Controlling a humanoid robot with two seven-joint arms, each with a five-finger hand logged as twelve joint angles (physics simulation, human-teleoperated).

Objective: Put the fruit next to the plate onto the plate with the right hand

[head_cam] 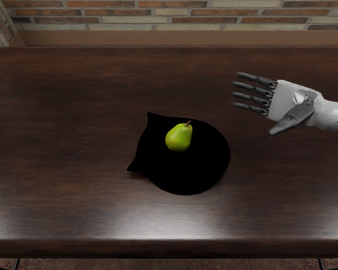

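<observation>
Currently the small green pear (178, 138) lies on the flat black plate (205, 171); the right hand (276, 101), fingers spread and holding nothing, hangs well apart.

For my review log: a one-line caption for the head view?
Pear lies on the plate; right robot hand open, apart from both.

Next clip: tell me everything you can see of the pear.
The pear is yellow-green, smooth and glossy, with a short brown stem at its narrow top, pointing up and slightly right. It looks whole. It rests on the black plate, near the plate's middle, on the dark wooden table. Nothing else touches it: the right hand hovers well off to the right, fingers spread.
</observation>
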